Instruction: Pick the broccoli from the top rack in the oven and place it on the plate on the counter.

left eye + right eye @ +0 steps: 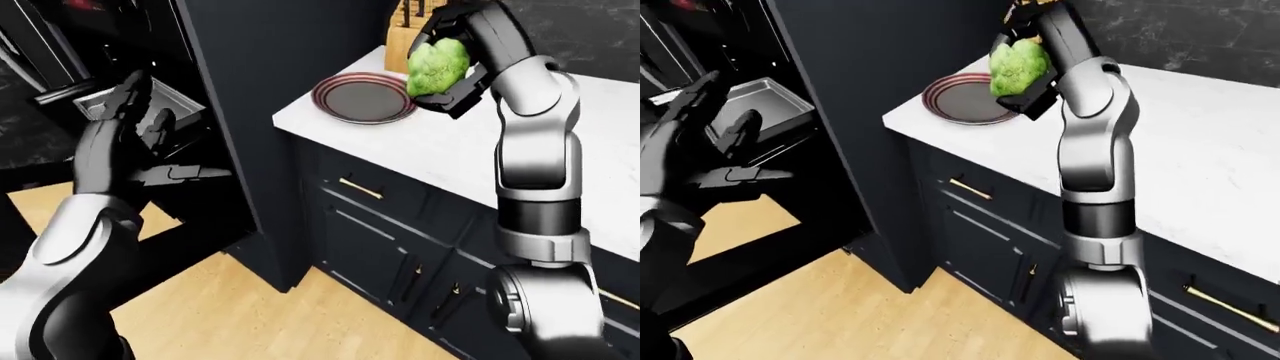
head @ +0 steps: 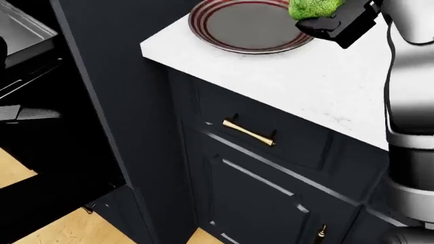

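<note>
My right hand (image 1: 447, 64) is shut on the green broccoli (image 1: 437, 66) and holds it above the white counter (image 1: 440, 146), just right of the plate. The plate (image 1: 363, 97) is grey with red rim rings and lies near the counter's left corner; it also shows in the head view (image 2: 246, 25). My left hand (image 1: 130, 112) is open and empty, raised at the left in front of the open oven (image 1: 60, 90). A grey metal tray (image 1: 760, 101) sits on the oven rack.
A wooden knife block (image 1: 402, 37) stands on the counter behind the plate. Dark cabinets with gold handles (image 2: 249, 133) run below the counter. A tall dark panel (image 1: 270, 60) separates oven and counter. The oven door (image 1: 120, 247) hangs open low at the left, above a wood floor.
</note>
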Motion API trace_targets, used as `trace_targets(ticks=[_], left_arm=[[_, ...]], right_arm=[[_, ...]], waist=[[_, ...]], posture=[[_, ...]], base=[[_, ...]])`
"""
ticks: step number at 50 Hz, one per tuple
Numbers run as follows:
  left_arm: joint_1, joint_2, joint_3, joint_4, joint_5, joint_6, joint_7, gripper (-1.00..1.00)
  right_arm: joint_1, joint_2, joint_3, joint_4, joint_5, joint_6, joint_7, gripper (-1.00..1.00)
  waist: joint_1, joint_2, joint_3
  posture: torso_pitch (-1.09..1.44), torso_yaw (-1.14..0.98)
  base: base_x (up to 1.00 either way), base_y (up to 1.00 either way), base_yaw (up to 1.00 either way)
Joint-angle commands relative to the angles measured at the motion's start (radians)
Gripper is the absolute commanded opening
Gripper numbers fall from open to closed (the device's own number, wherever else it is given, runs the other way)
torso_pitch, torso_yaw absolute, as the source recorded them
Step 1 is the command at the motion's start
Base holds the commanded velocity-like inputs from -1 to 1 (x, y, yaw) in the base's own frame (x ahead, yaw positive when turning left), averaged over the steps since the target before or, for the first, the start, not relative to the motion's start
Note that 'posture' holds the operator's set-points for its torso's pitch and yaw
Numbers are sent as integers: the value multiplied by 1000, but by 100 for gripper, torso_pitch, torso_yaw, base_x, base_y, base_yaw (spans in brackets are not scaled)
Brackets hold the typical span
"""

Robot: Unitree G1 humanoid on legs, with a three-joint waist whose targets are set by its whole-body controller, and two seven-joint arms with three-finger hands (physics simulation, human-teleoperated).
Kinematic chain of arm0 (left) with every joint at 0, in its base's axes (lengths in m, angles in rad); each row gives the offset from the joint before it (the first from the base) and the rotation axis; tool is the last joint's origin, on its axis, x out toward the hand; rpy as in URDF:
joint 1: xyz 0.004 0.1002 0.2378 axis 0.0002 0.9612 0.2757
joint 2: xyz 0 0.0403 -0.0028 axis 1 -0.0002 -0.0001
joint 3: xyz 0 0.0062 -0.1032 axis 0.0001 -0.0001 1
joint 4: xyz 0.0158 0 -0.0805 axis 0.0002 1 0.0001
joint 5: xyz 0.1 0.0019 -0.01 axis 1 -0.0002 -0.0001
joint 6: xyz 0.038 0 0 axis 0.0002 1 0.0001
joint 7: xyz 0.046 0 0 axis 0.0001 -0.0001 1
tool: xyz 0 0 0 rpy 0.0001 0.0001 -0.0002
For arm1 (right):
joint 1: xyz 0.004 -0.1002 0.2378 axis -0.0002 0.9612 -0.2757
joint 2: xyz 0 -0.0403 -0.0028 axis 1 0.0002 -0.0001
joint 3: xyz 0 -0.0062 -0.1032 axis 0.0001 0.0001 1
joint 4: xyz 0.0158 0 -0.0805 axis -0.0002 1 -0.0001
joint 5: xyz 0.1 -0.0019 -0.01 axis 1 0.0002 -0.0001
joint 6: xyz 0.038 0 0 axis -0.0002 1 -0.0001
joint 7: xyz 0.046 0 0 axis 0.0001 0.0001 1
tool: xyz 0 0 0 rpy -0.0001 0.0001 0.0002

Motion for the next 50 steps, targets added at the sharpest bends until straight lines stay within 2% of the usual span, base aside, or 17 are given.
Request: trace_targets(ticks=[1, 8, 11, 12, 14, 21, 24, 25, 26, 33, 35, 37, 40, 44, 47, 49, 50], left_arm=[[-23, 29, 40, -35, 4, -34, 10, 100], [-20, 29, 33, -45, -5, -31, 16, 100], [-25, 30, 29, -48, -8, -27, 19, 100], [-25, 29, 27, -46, -6, -30, 19, 100], [-23, 30, 27, -43, -4, -34, 15, 100], [-28, 37, 39, -38, -13, -31, 14, 100], [-27, 39, 39, -35, -15, -34, 14, 100], [-25, 40, 40, -34, -16, -36, 14, 100], [-23, 41, 41, -33, -16, -38, 13, 100], [-35, 54, 57, -31, -39, -26, 25, 100], [-33, 57, 53, -26, -40, -34, 27, 100], [-33, 58, 50, -22, -41, -39, 27, 100], [-30, 59, 51, -31, -48, -35, 32, 100], [-27, 61, 46, -27, -48, -43, 34, 100], [-24, 62, 50, -26, -49, -45, 31, 100], [-25, 63, 55, -32, -54, -39, 33, 100], [-27, 64, 60, -38, -61, -30, 37, 100]], right_arm=[[-47, 8, 13, -36, 5, -16, -7, -100], [-47, 2, 9, -43, 11, -11, -8, -100], [-48, -3, 6, -38, 11, 1, -8, -100], [-48, -3, 8, -39, 11, 1, -8, -100], [-47, -4, 8, -36, 12, -5, -12, -100], [-44, 3, 12, -48, 9, 3, -10, -100], [-47, 5, 11, -44, 12, 1, -13, -100], [-49, 6, 12, -43, 10, 6, -16, -100], [-50, 6, 12, -44, 10, 7, -16, -100], [-54, 7, 14, -31, 11, -8, -23, -100], [-55, 6, 15, -23, 8, -9, -26, -100], [-53, 7, 14, -30, 6, -2, -22, -100], [-54, 0, 9, -39, 6, 6, -16, -100], [-49, 0, 9, -47, 12, 3, -14, -100], [-51, 2, 10, -48, 14, 1, -14, -100], [-53, 2, 11, -51, 13, 4, -12, -100], [-55, 1, 11, -47, 13, 3, -13, -100]], waist=[[26, -13, -32], [7, 39, -20], [-17, 109, -36], [-13, 79, -49], [-3, 80, 0], [23, 3, -4], [25, -72, -22], [14, -37, -14], [24, -51, -17], [3, -4, 4], [-1, 46, -6], [-2, 38, -26], [8, 65, -27], [14, 39, -22], [15, -9, 7], [22, -50, -10], [15, -9, -3]], posture=[[0, 0], [0, 0], [0, 0], [0, 0], [0, 0], [0, 0], [0, 0], [0, 0], [0, 0], [0, 0], [0, 0], [0, 0], [0, 0], [0, 0], [0, 0], [0, 0], [0, 0]], base=[[0, 0, 100], [0, 0, 96], [0, 0, 20], [39, -10, 0], [43, -4, 0], [42, 0, 0], [38, 0, 0], [31, 0, 0], [32, 0, 0], [10, 0, 0], [0, 0, 0], [5, 0, 0], [7, 0, 0], [12, 0, 0], [8, 0, 0], [0, 0, 0], [0, 0, 0]])
